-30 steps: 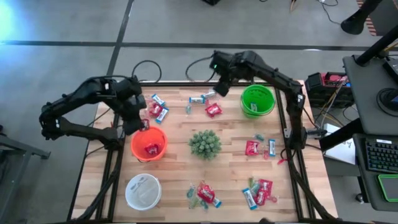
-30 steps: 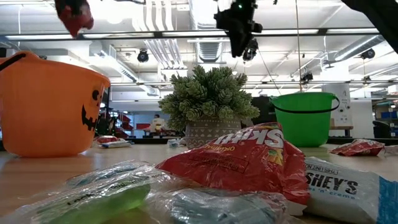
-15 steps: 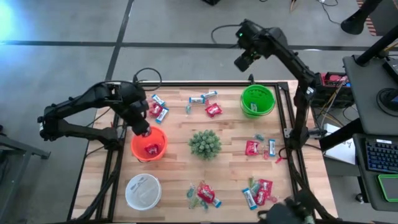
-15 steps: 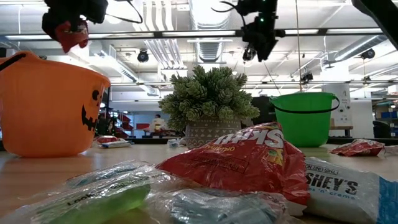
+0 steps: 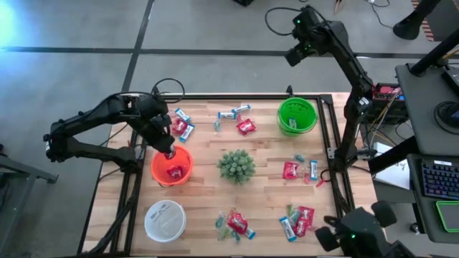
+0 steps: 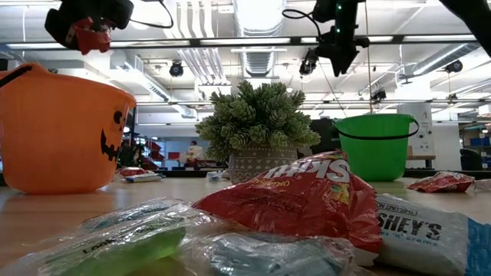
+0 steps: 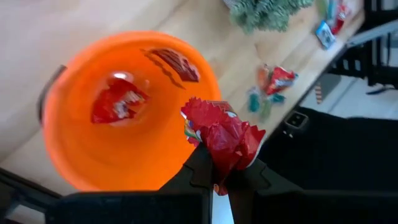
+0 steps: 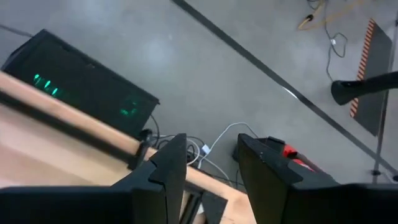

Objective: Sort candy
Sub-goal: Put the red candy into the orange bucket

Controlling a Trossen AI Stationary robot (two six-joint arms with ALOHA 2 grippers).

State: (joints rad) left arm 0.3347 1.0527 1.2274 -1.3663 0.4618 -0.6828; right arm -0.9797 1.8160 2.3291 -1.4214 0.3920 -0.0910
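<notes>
From above, the left gripper (image 5: 169, 150) covers the red packet (image 7: 222, 134) it clamps, so the packet shows most clearly in the left wrist view. In the low view the orange bowl (image 6: 57, 130) is cut off at the frame's left edge and its inside is hidden. The sweets nearest that camera (image 6: 153, 238) are blurred, perhaps green and teal pieces. In the high view the small pieces by the green bowl (image 5: 297, 116) are too small to tell apart.
</notes>
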